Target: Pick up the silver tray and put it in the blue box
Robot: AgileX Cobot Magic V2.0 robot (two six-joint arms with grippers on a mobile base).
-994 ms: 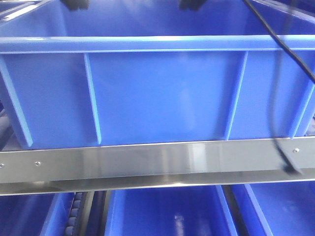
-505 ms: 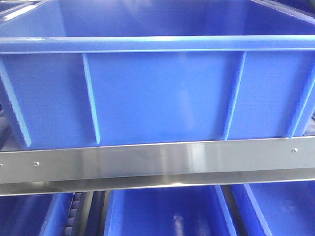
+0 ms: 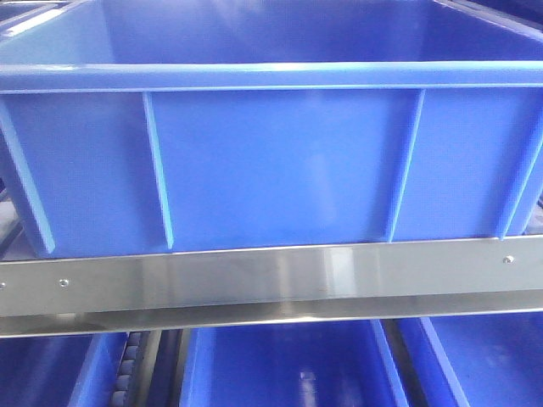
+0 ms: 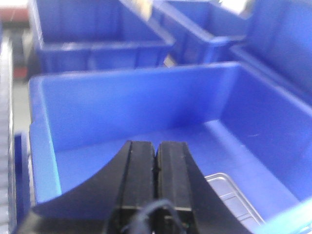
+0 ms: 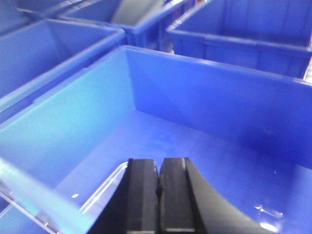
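The blue box [image 3: 271, 161] fills the front view, and neither gripper shows there. In the left wrist view my left gripper [image 4: 156, 146] is shut with nothing between its pads, hanging over the blue box's [image 4: 131, 107] inside. A corner of the silver tray [image 4: 229, 195] lies on the box floor, just right of and below the fingers. In the right wrist view my right gripper [image 5: 158, 163] is also shut and empty above the blue box's [image 5: 219, 107] floor. The silver tray's rounded rim [image 5: 105, 195] shows to the left of its fingers.
A shiny metal rail [image 3: 271, 280] runs under the box's front wall, with more blue crates [image 3: 288, 365] on a level below. Other blue crates stand behind the box [image 4: 97, 44] and beside it [image 5: 243, 34].
In the front view, dark gripper parts at the top edge and a black cable hanging at the right have moved up and out of sight. The box has not moved.
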